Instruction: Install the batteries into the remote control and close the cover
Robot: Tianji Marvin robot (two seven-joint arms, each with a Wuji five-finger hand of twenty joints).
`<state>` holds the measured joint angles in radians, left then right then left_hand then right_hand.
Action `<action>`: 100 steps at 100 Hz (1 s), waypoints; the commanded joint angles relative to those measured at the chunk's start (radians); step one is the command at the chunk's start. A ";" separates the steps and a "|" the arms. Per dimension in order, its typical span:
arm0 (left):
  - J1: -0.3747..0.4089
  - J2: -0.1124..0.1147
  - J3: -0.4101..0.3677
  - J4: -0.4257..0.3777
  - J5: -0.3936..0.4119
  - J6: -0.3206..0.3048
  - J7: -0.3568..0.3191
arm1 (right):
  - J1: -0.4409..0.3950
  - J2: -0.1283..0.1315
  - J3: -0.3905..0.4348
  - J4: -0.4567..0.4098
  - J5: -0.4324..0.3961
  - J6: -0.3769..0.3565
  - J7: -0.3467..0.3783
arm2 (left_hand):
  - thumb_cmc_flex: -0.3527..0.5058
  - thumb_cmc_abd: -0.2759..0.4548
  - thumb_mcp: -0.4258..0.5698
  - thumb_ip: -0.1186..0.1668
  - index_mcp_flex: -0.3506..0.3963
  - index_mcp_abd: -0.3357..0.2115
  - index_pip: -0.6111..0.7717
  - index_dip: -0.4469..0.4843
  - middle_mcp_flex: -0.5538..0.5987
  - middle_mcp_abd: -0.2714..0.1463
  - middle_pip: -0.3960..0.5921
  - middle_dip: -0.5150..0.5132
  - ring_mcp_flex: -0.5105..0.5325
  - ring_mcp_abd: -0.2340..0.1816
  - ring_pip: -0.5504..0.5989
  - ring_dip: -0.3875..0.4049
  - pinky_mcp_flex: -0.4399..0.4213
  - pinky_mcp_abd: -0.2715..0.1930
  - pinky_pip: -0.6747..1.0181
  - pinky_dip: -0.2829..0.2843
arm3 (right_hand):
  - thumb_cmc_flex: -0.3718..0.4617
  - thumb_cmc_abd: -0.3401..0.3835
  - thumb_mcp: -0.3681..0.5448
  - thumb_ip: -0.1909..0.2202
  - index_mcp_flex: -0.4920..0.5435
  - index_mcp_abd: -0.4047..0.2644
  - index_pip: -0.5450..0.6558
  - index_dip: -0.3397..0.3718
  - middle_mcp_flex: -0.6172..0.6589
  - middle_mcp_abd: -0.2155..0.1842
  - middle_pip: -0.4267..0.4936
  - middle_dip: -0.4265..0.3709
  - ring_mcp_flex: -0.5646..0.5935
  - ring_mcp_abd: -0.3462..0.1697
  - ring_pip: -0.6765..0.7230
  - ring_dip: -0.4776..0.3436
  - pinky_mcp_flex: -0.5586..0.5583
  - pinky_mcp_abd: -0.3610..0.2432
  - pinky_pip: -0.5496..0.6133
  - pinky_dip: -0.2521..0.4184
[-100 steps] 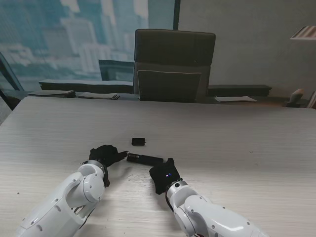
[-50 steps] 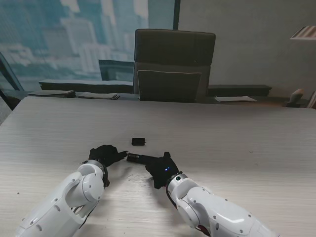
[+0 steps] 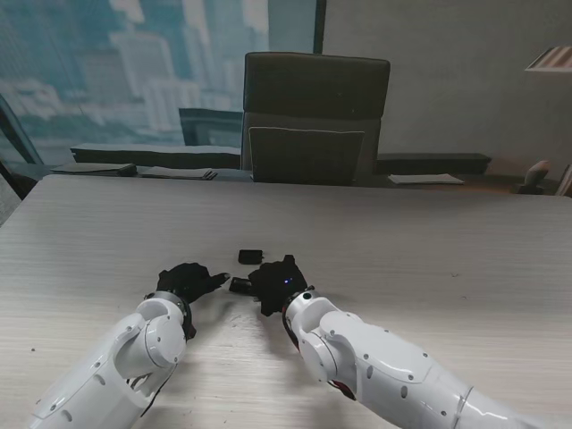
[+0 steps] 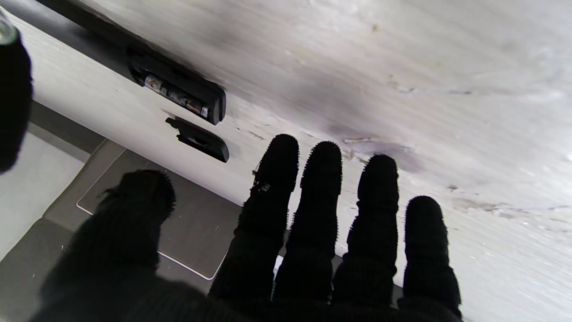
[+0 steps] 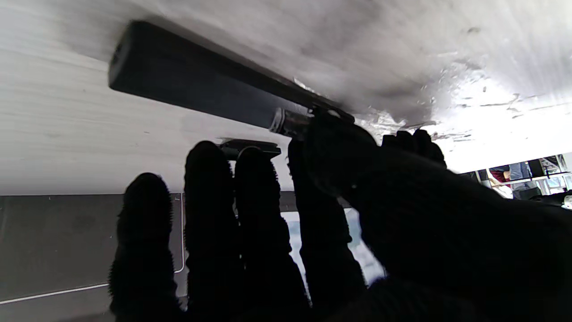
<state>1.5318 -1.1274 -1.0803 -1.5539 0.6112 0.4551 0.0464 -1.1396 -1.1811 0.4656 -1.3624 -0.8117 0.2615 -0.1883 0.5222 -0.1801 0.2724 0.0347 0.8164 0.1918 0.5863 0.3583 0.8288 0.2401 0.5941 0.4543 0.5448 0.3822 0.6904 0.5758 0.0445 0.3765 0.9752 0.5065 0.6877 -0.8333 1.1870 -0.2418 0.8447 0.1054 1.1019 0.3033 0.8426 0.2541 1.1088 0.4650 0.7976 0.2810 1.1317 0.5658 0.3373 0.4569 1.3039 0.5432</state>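
My right hand (image 3: 279,282) moves over the remote (image 4: 178,91), fingers extended, gripping nothing; left hand (image 3: 185,281) hovers open. Light, stiff, slippery remote: pinch its long edges. Cover (image 3: 251,256) lies just beyond.

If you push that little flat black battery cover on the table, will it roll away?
Probably not. The small flat black battery cover lies flat on the pale wooden table, so it would likely slide. It looks thin and light, so a nudge might send it skidding.
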 commanded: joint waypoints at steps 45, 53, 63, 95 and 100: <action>0.036 -0.004 -0.038 0.012 -0.014 -0.031 0.000 | 0.092 -0.125 -0.075 0.144 0.133 0.059 -0.040 | -0.018 0.041 -0.045 0.005 -0.020 0.011 -0.028 -0.021 -0.023 0.019 -0.012 -0.014 -0.014 0.055 -0.095 -0.066 -0.028 -0.020 -0.021 -0.016 | 0.001 0.031 0.008 0.012 0.008 -0.059 0.034 0.038 -0.064 0.002 0.012 0.002 -0.060 -0.011 -0.015 0.014 -0.035 -0.013 0.031 0.002; 0.037 -0.005 -0.040 0.013 -0.015 -0.030 0.004 | 0.102 -0.140 -0.083 0.162 0.149 0.061 -0.046 | -0.016 0.041 -0.046 0.006 -0.019 0.010 -0.028 -0.020 -0.022 0.019 -0.012 -0.014 -0.014 0.056 -0.095 -0.066 -0.029 -0.020 -0.021 -0.017 | -0.001 0.032 0.006 0.012 0.007 -0.058 0.034 0.039 -0.071 0.004 0.012 0.001 -0.065 -0.011 -0.016 0.015 -0.038 -0.014 0.031 0.002; 0.039 -0.006 -0.042 0.012 -0.016 -0.028 0.009 | 0.114 -0.159 -0.093 0.186 0.171 0.064 -0.050 | -0.015 0.041 -0.047 0.006 -0.018 0.011 -0.028 -0.020 -0.022 0.019 -0.012 -0.013 -0.013 0.056 -0.094 -0.066 -0.029 -0.020 -0.021 -0.017 | 0.000 0.034 0.006 0.013 0.005 -0.058 0.036 0.041 -0.077 0.005 0.012 0.001 -0.069 -0.011 -0.017 0.016 -0.040 -0.017 0.032 0.002; 0.043 -0.010 -0.050 0.019 -0.021 -0.035 0.027 | 0.147 -0.206 -0.119 0.255 0.213 0.062 -0.060 | -0.011 0.039 -0.045 0.009 -0.017 0.011 -0.028 -0.020 -0.020 0.020 -0.011 -0.013 -0.013 0.057 -0.093 -0.065 -0.029 -0.018 -0.020 -0.017 | -0.004 0.038 0.002 0.014 0.000 -0.052 0.039 0.046 -0.091 0.010 0.015 0.001 -0.081 -0.009 -0.016 0.019 -0.048 -0.019 0.034 0.002; 0.042 -0.010 -0.050 0.022 -0.021 -0.039 0.030 | 0.150 -0.211 -0.122 0.262 0.214 0.065 -0.062 | -0.011 0.039 -0.045 0.010 -0.017 0.012 -0.028 -0.020 -0.021 0.020 -0.011 -0.013 -0.013 0.056 -0.093 -0.065 -0.028 -0.018 -0.019 -0.016 | -0.003 0.042 0.002 0.015 -0.002 -0.050 0.040 0.047 -0.093 0.011 0.016 0.002 -0.082 -0.008 -0.015 0.020 -0.050 -0.019 0.034 0.002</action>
<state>1.5654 -1.1358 -1.1318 -1.5468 0.5967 0.4176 0.0918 -0.9912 -1.3798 0.3468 -1.1058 -0.5997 0.3251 -0.2596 0.5222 -0.1696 0.2511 0.0348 0.8056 0.1938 0.5643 0.3451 0.8227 0.2403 0.5930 0.4540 0.5513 0.3838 0.6678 0.5528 0.0353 0.3749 0.9644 0.5060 0.6806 -0.8188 1.1737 -0.2419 0.8436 0.0922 1.1017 0.3131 0.7685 0.2540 1.1088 0.4651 0.7332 0.2810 1.1153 0.5660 0.2988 0.4560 1.3039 0.5432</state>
